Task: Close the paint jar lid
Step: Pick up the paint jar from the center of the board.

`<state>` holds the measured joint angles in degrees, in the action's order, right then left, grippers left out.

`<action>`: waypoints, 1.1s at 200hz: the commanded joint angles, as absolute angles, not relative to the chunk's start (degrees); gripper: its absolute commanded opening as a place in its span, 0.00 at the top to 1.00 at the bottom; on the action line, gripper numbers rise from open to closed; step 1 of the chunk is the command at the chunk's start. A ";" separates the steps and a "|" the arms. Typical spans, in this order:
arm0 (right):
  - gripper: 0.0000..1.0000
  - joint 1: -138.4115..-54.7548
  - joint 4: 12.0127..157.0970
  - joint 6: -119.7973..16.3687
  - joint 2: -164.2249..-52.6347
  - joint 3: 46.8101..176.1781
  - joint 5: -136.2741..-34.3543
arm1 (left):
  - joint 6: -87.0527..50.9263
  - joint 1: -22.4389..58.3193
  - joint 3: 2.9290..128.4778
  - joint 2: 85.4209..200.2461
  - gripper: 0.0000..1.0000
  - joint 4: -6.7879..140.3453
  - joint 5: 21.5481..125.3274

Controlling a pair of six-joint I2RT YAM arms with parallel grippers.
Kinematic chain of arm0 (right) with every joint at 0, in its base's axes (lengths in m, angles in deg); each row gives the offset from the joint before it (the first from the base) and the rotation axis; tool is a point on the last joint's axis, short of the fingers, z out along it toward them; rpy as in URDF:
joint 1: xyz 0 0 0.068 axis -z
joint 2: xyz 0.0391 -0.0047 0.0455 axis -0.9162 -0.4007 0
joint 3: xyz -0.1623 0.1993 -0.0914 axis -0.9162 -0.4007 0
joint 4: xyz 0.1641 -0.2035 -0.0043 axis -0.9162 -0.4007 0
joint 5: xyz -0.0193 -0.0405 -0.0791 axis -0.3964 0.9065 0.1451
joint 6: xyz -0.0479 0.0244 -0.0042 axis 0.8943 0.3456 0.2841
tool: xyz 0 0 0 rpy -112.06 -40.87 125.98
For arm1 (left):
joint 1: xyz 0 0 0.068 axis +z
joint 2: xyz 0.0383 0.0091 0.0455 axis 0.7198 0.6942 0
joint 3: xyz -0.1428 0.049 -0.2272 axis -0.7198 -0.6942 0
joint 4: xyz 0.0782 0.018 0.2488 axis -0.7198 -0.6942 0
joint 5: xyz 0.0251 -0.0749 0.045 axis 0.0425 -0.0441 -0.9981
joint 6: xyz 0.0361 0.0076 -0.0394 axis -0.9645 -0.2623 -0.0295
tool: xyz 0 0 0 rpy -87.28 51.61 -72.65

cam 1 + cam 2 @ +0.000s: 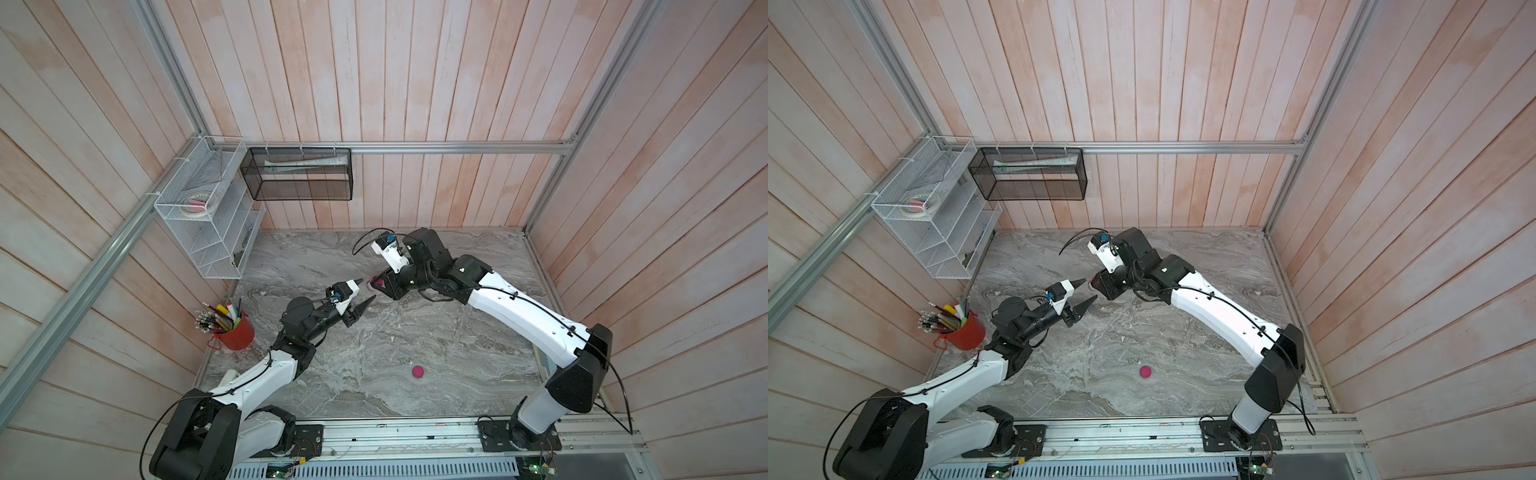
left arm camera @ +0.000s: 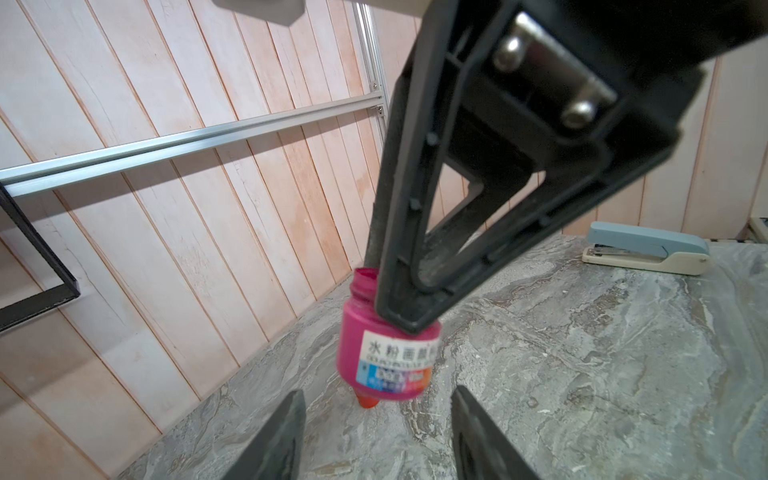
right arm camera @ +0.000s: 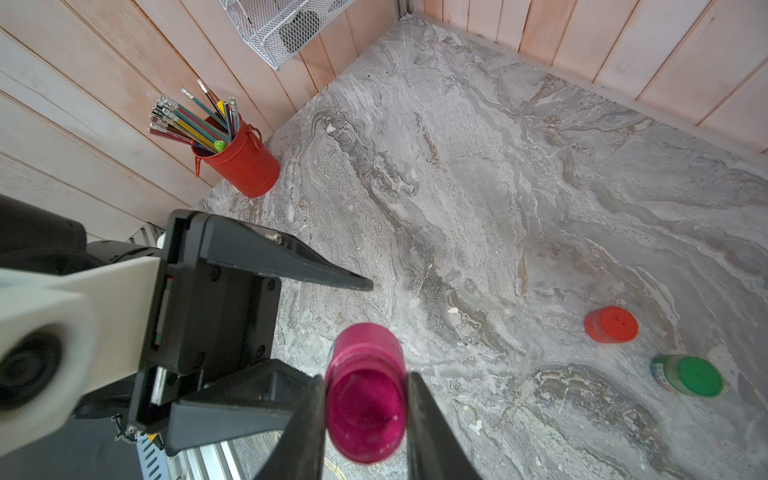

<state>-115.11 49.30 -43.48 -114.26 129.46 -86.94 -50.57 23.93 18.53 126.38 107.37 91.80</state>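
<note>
The right fingers (image 3: 307, 432) are clamped on the jar (image 3: 365, 399), one on each side of its body, and its mouth is uncovered. The left fingers (image 3: 291, 259) stand apart and hold nothing, their tips just beside the jar. The lid (image 1: 418, 372) lies on the counter (image 1: 415, 324), well apart from both pairs of fingers and nearer the arm bases. An orange jar (image 3: 611, 324) and a green jar (image 3: 690, 376), both capped, stand beyond the right fingers.
</note>
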 commanded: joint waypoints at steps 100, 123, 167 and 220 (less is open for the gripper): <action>0.69 -116.22 47.48 -42.77 -117.54 132.97 -88.37 | -54.60 23.01 20.80 125.28 0.48 103.39 90.74; 0.69 -116.30 47.20 -42.68 -117.74 133.26 -88.26 | -55.29 22.92 21.22 125.41 0.50 102.26 90.74; 0.69 -116.39 46.56 -42.32 -118.26 133.70 -88.38 | -56.26 22.84 21.78 125.40 0.55 100.84 90.12; 0.69 -116.48 46.42 -42.15 -118.79 134.05 -88.76 | -58.22 22.75 22.12 124.97 0.56 99.08 89.86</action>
